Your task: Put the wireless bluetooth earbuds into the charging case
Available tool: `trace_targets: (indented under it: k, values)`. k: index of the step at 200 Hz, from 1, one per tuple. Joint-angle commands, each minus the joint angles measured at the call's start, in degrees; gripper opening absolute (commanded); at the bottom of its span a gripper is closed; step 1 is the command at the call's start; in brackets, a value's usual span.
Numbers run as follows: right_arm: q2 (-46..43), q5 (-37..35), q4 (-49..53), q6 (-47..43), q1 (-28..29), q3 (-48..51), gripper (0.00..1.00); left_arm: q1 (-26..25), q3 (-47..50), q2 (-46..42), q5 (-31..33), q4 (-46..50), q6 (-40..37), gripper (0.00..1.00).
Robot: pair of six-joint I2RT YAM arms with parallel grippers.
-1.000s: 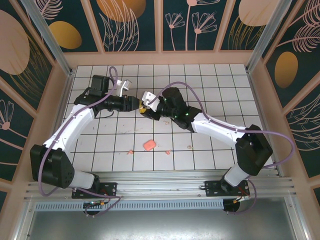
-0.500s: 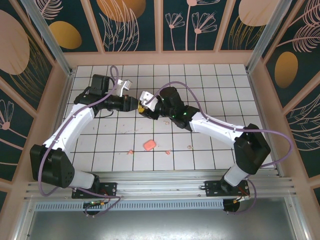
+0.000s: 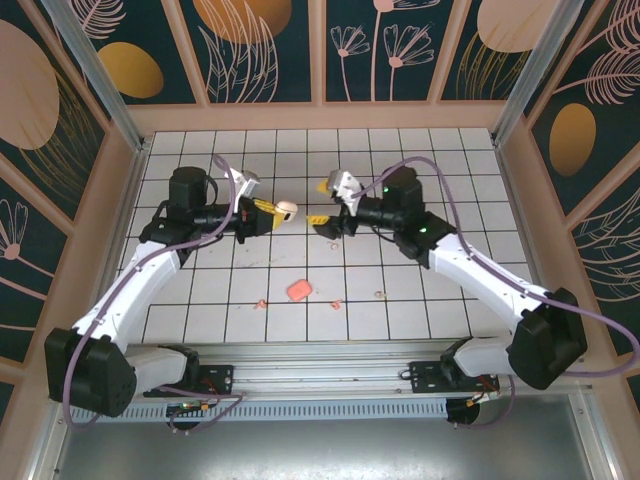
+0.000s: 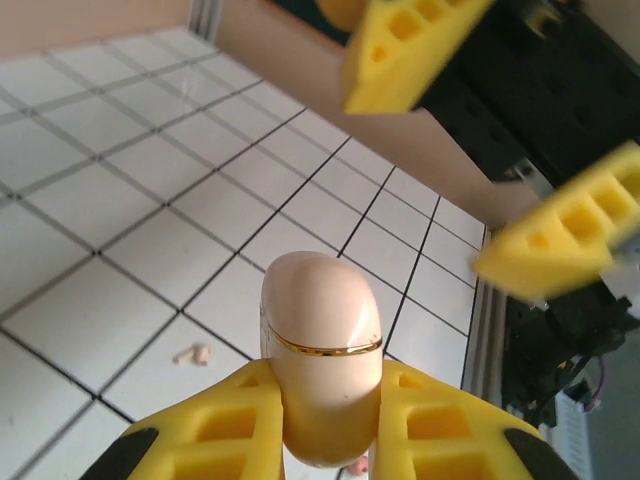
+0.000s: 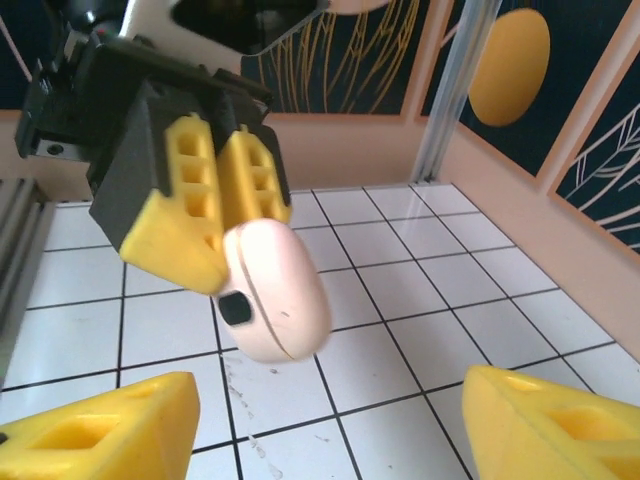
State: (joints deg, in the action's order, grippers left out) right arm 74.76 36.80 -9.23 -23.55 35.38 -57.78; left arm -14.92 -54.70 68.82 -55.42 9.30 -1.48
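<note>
Pinching the pale case (image 3: 288, 209), the left gripper (image 3: 274, 211) is facing the right gripper (image 3: 322, 203), which is spread open near it. The earbuds (image 3: 262, 302), well apart from it, are showing as mere specks.

White arms (image 3: 140, 288), purple cables (image 3: 425, 160), yellow claws (image 3: 272, 209) (image 3: 322, 202)

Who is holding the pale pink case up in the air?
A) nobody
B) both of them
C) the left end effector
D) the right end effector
C: the left end effector is clamped on the case, while the right end effector stands open and apart from it.
</note>
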Motion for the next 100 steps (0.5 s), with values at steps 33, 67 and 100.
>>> trace_targets:
  k: [33,67,100]
  values:
    - [4.1,18.2,19.0,-10.8,-1.5,-12.0,0.62,-0.2,2.1,-2.1,-7.8,-7.3,-10.8,0.06]
    - [8.5,23.1,26.7,-14.8,-1.3,-18.7,0.59,-0.2,3.0,-3.0,-9.7,-8.9,-11.6,0.06]
    - [11.6,23.1,31.3,-18.3,0.2,-22.3,0.58,-0.2,1.5,-3.1,-11.0,-8.5,-13.2,0.06]
